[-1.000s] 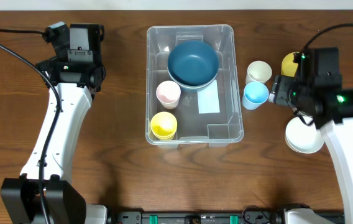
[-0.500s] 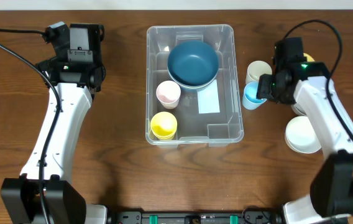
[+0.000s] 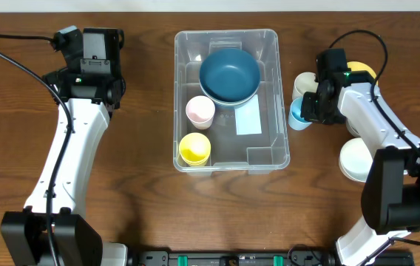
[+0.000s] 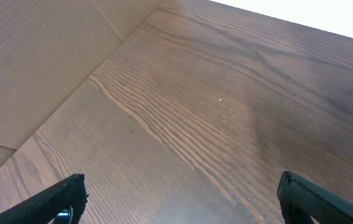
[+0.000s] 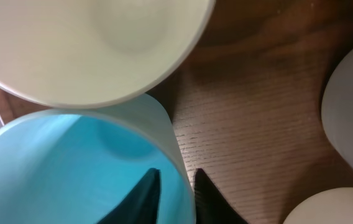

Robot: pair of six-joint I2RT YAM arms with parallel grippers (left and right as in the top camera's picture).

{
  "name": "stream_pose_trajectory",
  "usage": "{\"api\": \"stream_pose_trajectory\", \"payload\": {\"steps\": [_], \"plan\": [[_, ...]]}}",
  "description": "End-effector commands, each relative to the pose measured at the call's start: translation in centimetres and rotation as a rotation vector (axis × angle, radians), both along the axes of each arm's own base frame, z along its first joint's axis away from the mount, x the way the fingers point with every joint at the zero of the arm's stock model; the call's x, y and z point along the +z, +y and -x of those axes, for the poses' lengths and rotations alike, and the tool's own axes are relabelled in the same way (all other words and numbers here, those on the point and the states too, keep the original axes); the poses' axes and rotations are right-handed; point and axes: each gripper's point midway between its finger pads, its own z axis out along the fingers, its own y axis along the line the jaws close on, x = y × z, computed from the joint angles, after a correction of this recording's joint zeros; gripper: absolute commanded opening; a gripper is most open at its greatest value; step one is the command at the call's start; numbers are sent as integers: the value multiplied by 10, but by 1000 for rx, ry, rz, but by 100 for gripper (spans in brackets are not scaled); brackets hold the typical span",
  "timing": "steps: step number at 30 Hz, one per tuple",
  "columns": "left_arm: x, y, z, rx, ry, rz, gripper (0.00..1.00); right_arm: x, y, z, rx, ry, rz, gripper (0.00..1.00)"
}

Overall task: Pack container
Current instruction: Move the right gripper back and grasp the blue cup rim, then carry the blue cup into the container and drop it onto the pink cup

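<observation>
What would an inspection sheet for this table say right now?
Surface: dark wooden table.
Job's things: clear container holds a blue bowl, pink cup and yellow cup; light blue cup, cream cup and white bowl stand to its right.
Clutter: yellow item, partly hidden.
Grippers: left gripper open over bare wood; right gripper closing on the light blue cup's wall.
Cables: black cables trail from both arms.
Surroundings: pale strip beyond the far edge.

Robot lab bench: wooden table, two cabled arms
</observation>
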Motion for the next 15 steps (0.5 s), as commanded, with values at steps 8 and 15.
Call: {"api": "stream_pose_trajectory", "payload": {"steps": [8, 15], "plan": [[8, 4, 4, 15, -12, -20, 98, 1, -2, -3, -8, -4, -2, 1], [8, 4, 4, 15, -12, -20, 98, 5, -3, 10, -9, 37, 2, 1]]}}
